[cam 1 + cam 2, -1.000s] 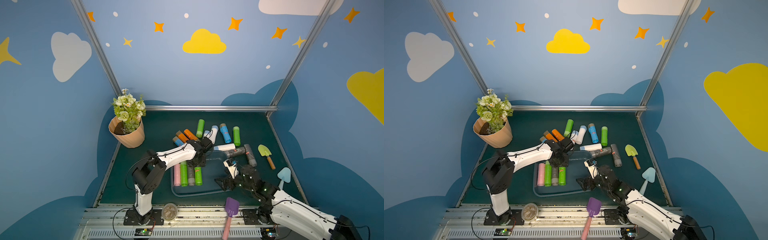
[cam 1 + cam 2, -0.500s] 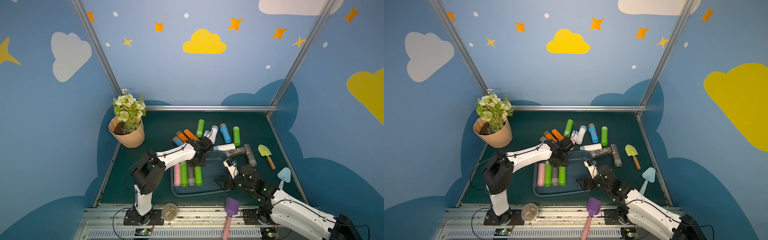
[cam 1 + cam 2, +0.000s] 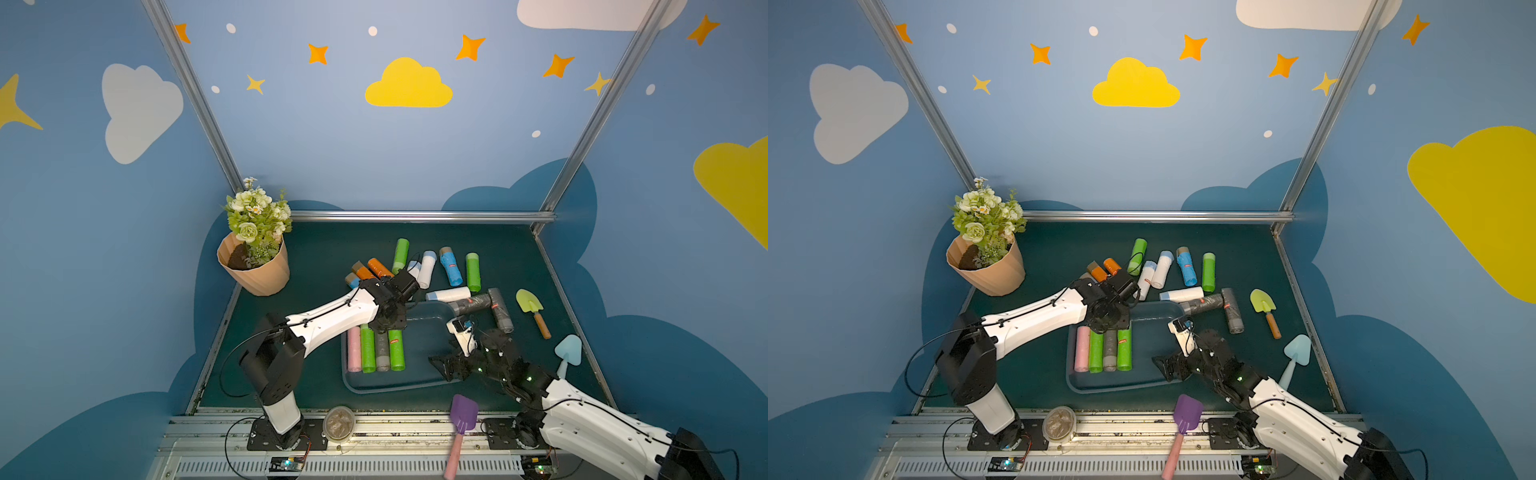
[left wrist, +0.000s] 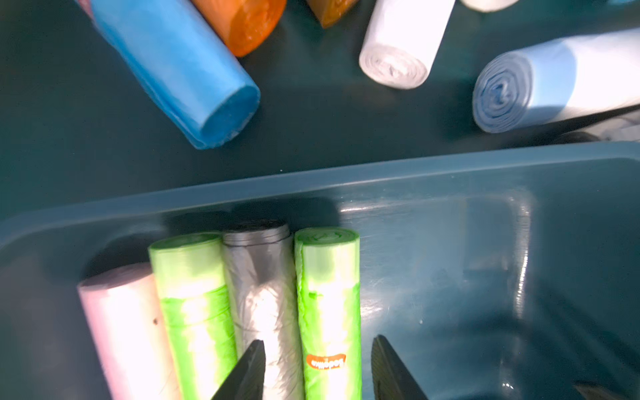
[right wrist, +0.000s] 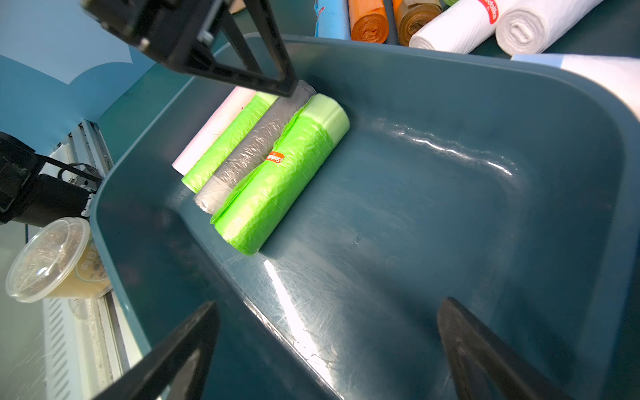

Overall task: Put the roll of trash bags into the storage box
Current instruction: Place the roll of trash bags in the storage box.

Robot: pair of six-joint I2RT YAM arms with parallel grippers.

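Note:
The storage box (image 3: 374, 390) (image 3: 1100, 390) sits front-centre on the mat and holds a pink, a green, a grey and a second green roll side by side at its left end. My left gripper (image 4: 317, 349) hovers open over that row. Its jaws stand either side of the green roll of trash bags (image 4: 327, 294) (image 3: 397, 349) with the orange label, with a gap on each side. One of its fingers (image 5: 277, 79) hangs above the grey roll (image 5: 249, 156). My right gripper (image 3: 442, 368) (image 5: 329, 346) is wide open and empty at the box's front right rim.
Several loose rolls lie behind the box, among them a green (image 3: 401, 254), a white (image 3: 427, 269), a blue (image 3: 451, 266), an orange (image 3: 379, 268) and a dark grey one (image 3: 471, 304). A flower pot (image 3: 255, 270) stands back left. Toy spades (image 3: 532, 307) (image 3: 567, 353) (image 3: 462, 419) and a lidded cup (image 3: 338, 424) lie at the right and front.

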